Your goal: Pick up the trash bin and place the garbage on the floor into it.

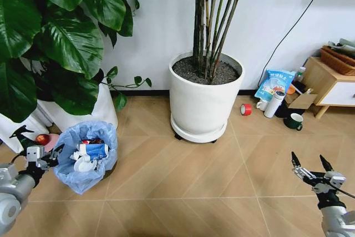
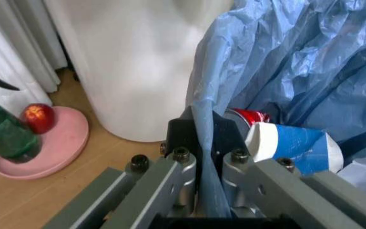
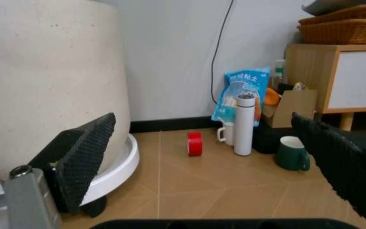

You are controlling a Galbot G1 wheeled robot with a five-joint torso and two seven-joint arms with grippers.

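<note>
My left gripper [image 1: 54,156] is clamped on the rim of the trash bin [image 1: 86,156], with a fold of the light-blue bag [image 2: 285,62] pinched between its fingers; the bin stands on the floor [image 1: 183,176] at my far left, just in front of a white plant pot [image 1: 100,109], and already holds a blue-white packet [image 2: 297,148] and a red-white can [image 2: 249,116]. My right gripper [image 1: 310,169] hangs empty at my far right with its fingers spread apart. The red roll [image 1: 246,109] lies ahead and slightly left of that gripper, beside the tall white bottle [image 1: 274,104], well apart from the bin, so I judge the right arm nearer.
</note>
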